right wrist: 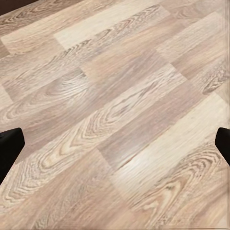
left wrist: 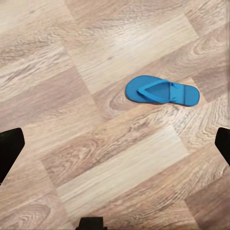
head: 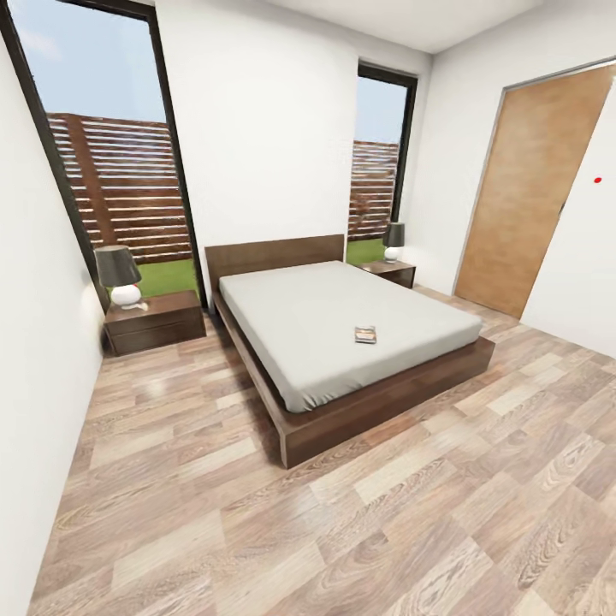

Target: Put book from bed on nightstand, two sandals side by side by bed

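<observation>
The bed (head: pixel 342 321) stands against the far wall, pale mattress on a dark wooden frame. The book (head: pixel 365 334) lies flat on the mattress near its foot end. One nightstand (head: pixel 154 322) with a lamp sits left of the bed, another nightstand (head: pixel 390 272) right of it. In the left wrist view one blue sandal (left wrist: pixel 162 90) lies flat on the plank floor, beyond my left gripper (left wrist: pixel 115 148), which is open and empty above the floor. My right gripper (right wrist: pixel 115 148) is also open, with bare planks between its fingers (right wrist: pixel 9 148).
A wooden door (head: pixel 530 192) is in the right wall. Tall windows (head: pixel 111 145) flank the headboard. Wide wood floor (head: pixel 342 530) stretches between me and the bed's foot, with a strip of floor along its left side.
</observation>
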Controlling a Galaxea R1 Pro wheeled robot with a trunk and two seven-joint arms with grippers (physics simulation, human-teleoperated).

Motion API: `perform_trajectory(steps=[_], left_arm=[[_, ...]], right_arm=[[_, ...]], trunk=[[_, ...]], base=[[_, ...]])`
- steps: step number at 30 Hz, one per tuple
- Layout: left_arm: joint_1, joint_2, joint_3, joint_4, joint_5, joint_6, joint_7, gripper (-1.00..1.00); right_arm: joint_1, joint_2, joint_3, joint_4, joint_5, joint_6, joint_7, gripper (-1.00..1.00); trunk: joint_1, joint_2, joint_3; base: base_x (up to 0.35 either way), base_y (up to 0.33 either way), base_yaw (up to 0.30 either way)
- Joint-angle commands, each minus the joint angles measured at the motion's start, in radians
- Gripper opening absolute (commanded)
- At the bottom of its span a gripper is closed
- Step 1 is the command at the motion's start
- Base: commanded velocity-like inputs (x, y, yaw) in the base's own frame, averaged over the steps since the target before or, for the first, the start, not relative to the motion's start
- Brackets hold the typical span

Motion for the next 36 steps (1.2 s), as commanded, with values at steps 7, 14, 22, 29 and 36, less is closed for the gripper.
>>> perform_trajectory(steps=[7,14,22,29,36], left_arm=[[-0.001,0.0,0.0,0.001,-0.002,-0.003,0.001,1.0],[-0.001,0.0,0.0,0.001,-0.002,-0.003,0.001,1.0],[-0.001,0.0,0.0,0.001,-0.002,-0.003,0.001,1.0],[-0.001,0.0,0.0,0.001,-0.002,-0.003,0.001,1.0],[-0.001,0.0,0.0,0.001,-0.002,-0.003,0.001,1.0]], right_arm=[[0.0,0.0,0.0,0.0,-0.001,-0.002,0.001,1.0],[0.0,0.0,0.0,0.002,0.0,-0.003,0.001,1.0],[0.0,0.0,0.0,0.003,0.001,-0.002,0.001,1.0],[0.0,0.0,0.001,0.003,0.002,-0.003,0.001,1.0],[0.0,0.0,0.001,0.003,0.002,-0.003,0.001,1.0]], trunk=[[0.0,0.0,0.002],[0.0,0.0,0.003],[0.0,0.0,0.003],[0.0,0.0,0.003],[0.0,0.0,0.003]], base=[[0.0,0.0,-0.234],[0.0,0.0,-0.056],[0.0,0.0,-0.003],[0.0,0.147,0.0],[0.0,0.02,0.0]])
